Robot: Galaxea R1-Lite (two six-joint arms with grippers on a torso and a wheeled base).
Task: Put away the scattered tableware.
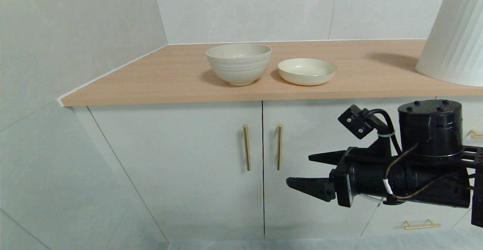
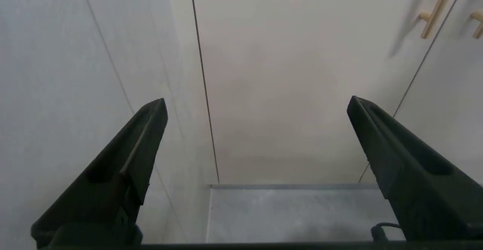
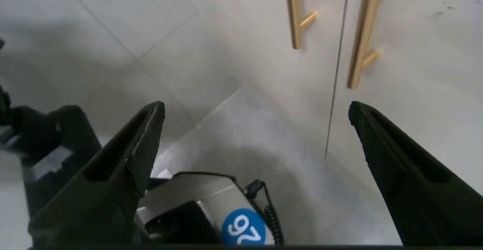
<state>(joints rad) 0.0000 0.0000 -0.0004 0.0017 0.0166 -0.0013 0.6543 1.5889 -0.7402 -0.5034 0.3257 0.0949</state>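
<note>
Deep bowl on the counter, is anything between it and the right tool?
Partly: the right tool, open, sits below the countertop level before the cabinet doors, and the shallow dish lies on that side of the deep bowl.

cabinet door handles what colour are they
Gold, like brass. The cabinet door handles show best in the head view.

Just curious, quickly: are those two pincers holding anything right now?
Left pincer: open, holding nothing.
Right pincer: open, holding nothing.
</note>
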